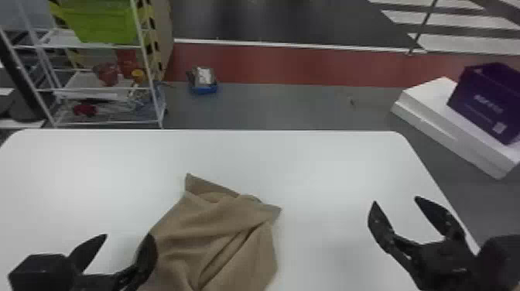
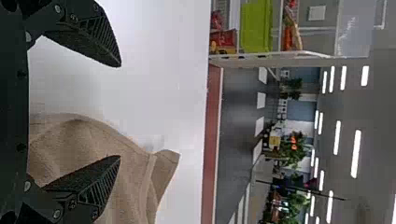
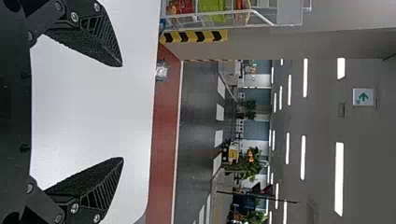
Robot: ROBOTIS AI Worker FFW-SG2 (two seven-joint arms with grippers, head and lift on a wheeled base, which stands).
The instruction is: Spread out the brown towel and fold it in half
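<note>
Your black two-fingered left claw (image 1: pixel 128 235) is hanging open, the nearer one, and the rumpled brown cloth towel (image 1: pixel 220 236) is lying just to its right!

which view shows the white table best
The head view: there the white table shows its whole far edge and both rounded far corners. The left wrist view shows part of it, with the brown towel; the right wrist view, a stretch with one rounded corner.
</note>
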